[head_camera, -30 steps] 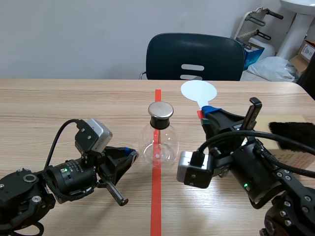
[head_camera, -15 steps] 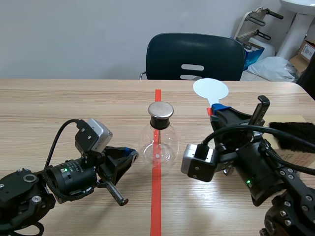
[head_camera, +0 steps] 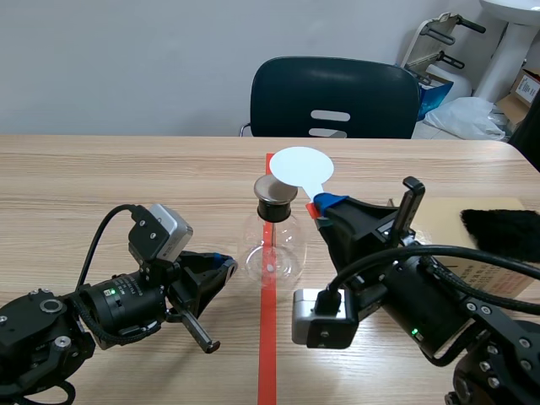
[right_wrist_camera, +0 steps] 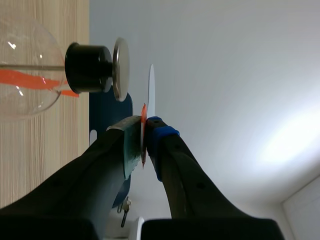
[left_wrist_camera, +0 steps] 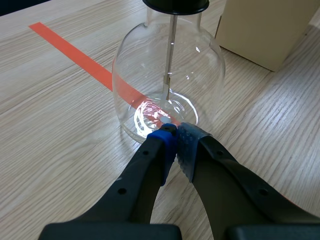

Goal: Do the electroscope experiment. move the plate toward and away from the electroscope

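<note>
The electroscope (head_camera: 272, 232) is a clear glass flask with a black stopper and a metal disc cap (head_camera: 277, 189), standing on the red tape line. My right gripper (head_camera: 325, 207) is shut on the red handle of a white round plate (head_camera: 299, 164), held just above and slightly right of the cap. In the right wrist view the plate (right_wrist_camera: 151, 90) shows edge-on, a small gap from the metal disc (right_wrist_camera: 120, 69). My left gripper (left_wrist_camera: 175, 145) rests low on the table, shut on nothing, its tips at the flask's base (left_wrist_camera: 167, 80).
A beige cardboard box (head_camera: 477, 236) with a black fur cloth (head_camera: 499, 228) on it lies at the table's right. A dark blue chair (head_camera: 335, 97) stands behind the far table edge.
The right arm swung the plate away to the right, then back left; it now hovers close over the electroscope's cap. The left arm stayed still.
</note>
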Robot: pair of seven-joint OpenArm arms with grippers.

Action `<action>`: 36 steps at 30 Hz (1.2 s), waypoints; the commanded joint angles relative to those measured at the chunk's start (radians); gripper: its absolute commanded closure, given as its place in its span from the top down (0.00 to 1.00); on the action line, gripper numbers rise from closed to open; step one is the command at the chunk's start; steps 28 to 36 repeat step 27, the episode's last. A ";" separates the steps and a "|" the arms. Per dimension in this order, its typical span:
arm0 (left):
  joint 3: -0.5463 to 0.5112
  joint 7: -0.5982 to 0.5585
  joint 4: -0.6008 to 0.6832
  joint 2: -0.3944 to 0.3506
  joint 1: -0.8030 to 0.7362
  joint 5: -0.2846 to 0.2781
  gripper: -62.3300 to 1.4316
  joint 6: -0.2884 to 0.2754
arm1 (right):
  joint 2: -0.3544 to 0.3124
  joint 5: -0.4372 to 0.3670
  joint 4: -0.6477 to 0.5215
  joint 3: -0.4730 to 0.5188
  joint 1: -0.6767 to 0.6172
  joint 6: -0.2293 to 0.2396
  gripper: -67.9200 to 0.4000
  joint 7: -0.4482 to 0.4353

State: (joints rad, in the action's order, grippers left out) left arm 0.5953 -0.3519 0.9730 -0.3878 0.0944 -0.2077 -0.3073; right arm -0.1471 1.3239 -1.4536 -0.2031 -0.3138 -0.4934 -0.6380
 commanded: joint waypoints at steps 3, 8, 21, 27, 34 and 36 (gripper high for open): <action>-0.001 -0.018 0.029 0.005 0.002 -0.006 0.08 0.000 | -0.008 -0.007 -0.021 0.006 0.009 -0.011 0.02 -0.031; -0.001 -0.018 0.029 0.005 0.002 -0.006 0.08 0.000 | -0.008 -0.006 -0.021 0.006 0.009 -0.011 0.02 -0.059; -0.001 -0.018 0.029 0.005 0.002 -0.006 0.08 0.000 | -0.008 -0.006 -0.021 0.006 0.009 -0.011 0.02 -0.076; -0.001 -0.018 0.029 0.005 0.002 -0.006 0.08 0.000 | -0.008 -0.006 -0.021 0.006 0.009 -0.011 0.02 -0.076; -0.001 -0.018 0.029 0.005 0.002 -0.006 0.08 0.000 | -0.008 -0.006 -0.021 0.006 0.009 -0.011 0.02 -0.076; -0.001 -0.018 0.029 0.005 0.002 -0.006 0.08 0.000 | -0.008 -0.006 -0.021 0.006 0.009 -0.011 0.02 -0.076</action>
